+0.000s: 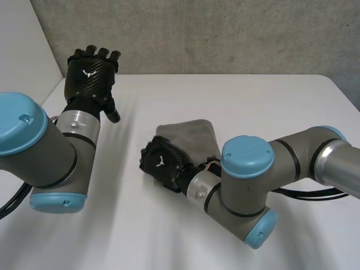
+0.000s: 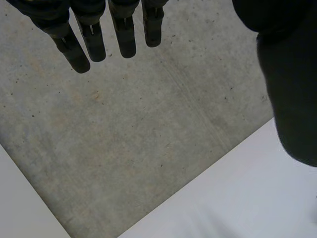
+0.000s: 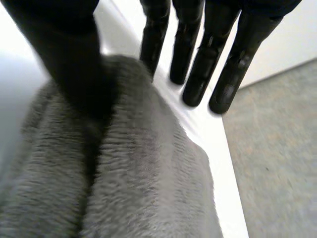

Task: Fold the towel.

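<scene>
A grey plush towel [image 1: 191, 138] lies folded into a small bundle near the middle of the white table [image 1: 253, 95]. My right hand [image 1: 163, 163] sits low at the bundle's near left end. In the right wrist view its fingers [image 3: 198, 74] reach straight out past the towel [image 3: 148, 188], which lies under the palm, and the thumb [image 3: 74, 64] rests on the pile without pinching it. My left hand [image 1: 90, 73] is raised above the table's far left corner, away from the towel. Its fingers [image 2: 89, 39] are straight and hold nothing.
A grey concrete wall [image 1: 225, 34] stands behind the table's far edge and also faces my left hand [image 2: 124, 129]. My right arm's elbow [image 1: 247, 185] hangs over the front right of the table. Bare tabletop stretches to the right and left of the towel.
</scene>
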Controlling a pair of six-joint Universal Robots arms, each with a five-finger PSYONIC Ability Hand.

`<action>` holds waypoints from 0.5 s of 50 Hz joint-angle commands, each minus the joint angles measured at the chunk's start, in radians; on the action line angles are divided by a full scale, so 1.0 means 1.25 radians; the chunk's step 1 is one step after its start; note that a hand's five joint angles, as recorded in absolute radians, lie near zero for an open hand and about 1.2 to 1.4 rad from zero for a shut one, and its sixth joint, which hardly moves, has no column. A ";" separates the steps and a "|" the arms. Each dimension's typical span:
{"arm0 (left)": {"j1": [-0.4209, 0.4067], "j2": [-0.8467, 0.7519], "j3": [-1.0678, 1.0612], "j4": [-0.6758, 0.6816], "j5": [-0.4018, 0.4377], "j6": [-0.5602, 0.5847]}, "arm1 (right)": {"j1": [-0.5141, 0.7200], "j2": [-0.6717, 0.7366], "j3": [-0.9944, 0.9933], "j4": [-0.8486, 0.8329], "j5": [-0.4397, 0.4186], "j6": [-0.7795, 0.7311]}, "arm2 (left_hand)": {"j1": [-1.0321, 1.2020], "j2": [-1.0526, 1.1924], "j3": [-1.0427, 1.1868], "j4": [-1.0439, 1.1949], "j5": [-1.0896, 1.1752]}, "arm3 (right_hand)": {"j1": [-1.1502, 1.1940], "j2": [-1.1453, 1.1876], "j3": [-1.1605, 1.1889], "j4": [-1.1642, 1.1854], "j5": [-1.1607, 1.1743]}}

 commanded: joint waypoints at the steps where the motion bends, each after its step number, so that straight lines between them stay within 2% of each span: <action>1: -0.013 -0.052 0.052 0.007 0.005 -0.054 | -0.019 -0.145 0.065 -0.005 0.101 0.195 | -0.068 -0.065 -0.050 -0.069 -0.170 | -0.325 -0.326 -0.353 -0.356 -0.347; 8: -0.039 -0.123 0.095 -0.004 0.006 -0.172 | -0.125 -0.239 0.113 0.032 0.160 0.493 | -0.061 -0.058 -0.043 -0.062 -0.163 | -0.325 -0.326 -0.353 -0.356 -0.347; 11: -0.054 -0.141 0.097 -0.005 0.007 -0.189 | -0.141 -0.239 0.113 0.053 0.163 0.537 | -0.061 -0.058 -0.043 -0.062 -0.163 | -0.325 -0.326 -0.353 -0.356 -0.347; 13: -0.087 -0.179 0.096 -0.012 0.007 -0.201 | -0.173 -0.233 0.098 0.107 0.159 0.596 | -0.061 -0.058 -0.043 -0.062 -0.163 | -0.325 -0.326 -0.353 -0.356 -0.347; 17: -0.110 -0.222 0.097 -0.027 0.008 -0.200 | -0.194 -0.196 0.073 0.140 0.150 0.620 | -0.061 -0.058 -0.043 -0.062 -0.163 | -0.325 -0.326 -0.353 -0.356 -0.347; 19: -0.121 -0.271 0.103 -0.053 0.008 -0.198 | -0.199 -0.124 0.033 0.157 0.155 0.620 | -0.061 -0.058 -0.043 -0.062 -0.163 | -0.325 -0.326 -0.353 -0.356 -0.347; 25: -0.125 -0.349 0.131 -0.106 0.008 -0.198 | -0.203 -0.013 -0.033 0.180 0.141 0.619 | -0.056 -0.054 -0.039 -0.057 -0.159 | -0.325 -0.326 -0.353 -0.356 -0.347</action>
